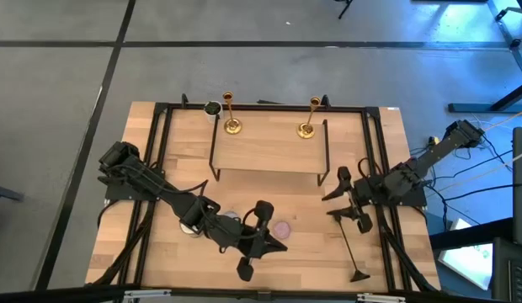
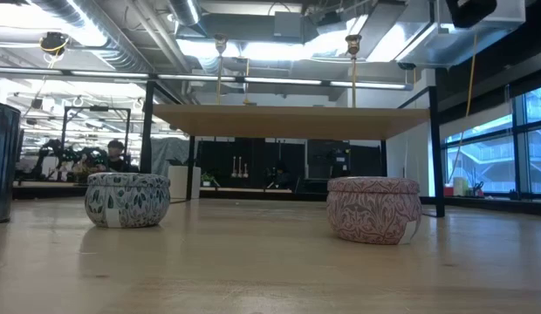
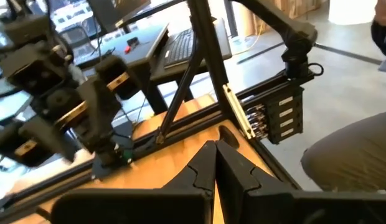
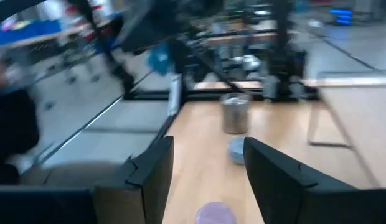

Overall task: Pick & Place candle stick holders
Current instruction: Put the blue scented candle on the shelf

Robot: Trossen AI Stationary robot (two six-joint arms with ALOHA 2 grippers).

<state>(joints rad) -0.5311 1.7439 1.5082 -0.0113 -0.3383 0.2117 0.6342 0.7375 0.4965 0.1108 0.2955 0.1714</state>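
Blurring rt wrist view: right claw (image 4: 208, 180) open, empty; left claw (image 3: 216, 163) shut, empty.

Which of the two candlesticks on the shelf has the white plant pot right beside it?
The left candlestick in the high view: the white plant pot stands just to its left at the shelf's corner. The right candlestick has nothing next to it.

Bright overhead light; blurred right wrist view.

Two gold candle stick holders (image 1: 231, 114) upright on shelf (image 1: 265, 156).
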